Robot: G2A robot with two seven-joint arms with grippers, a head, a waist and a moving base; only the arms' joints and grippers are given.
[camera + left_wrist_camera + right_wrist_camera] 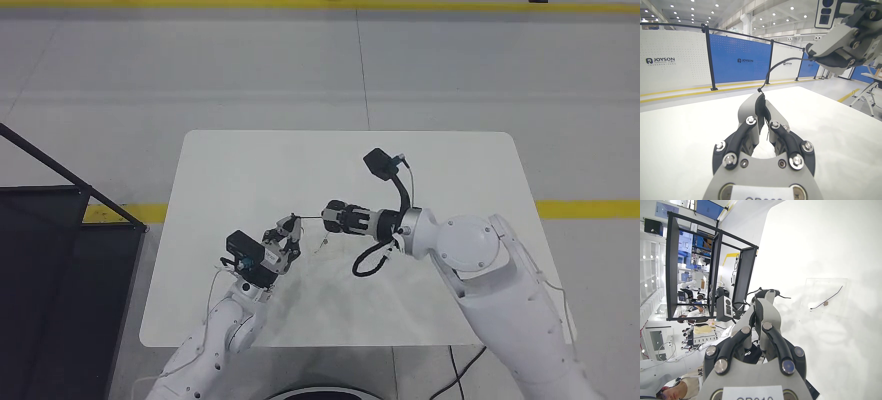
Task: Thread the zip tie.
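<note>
Though pinching the zip tie (772,69) at both ends (left gripper (762,100) mid-frame under the head (759,90), right gripper (811,56) upper right), can't confirm threaded; probably mid-task.

left arm (225,330) comes up from the near-left table edge, wrist held off the surface. left gripper (289,226) points away from the body, angled toward the right one, fingers (745,106) pinched together on one end of the zip tie (772,70). right arm (470,250) bent at the elbow, forearm reaching across to the left. right gripper (326,214) about level, tips facing the left gripper's, close but apart, clamped on the tie's other end.
</note>
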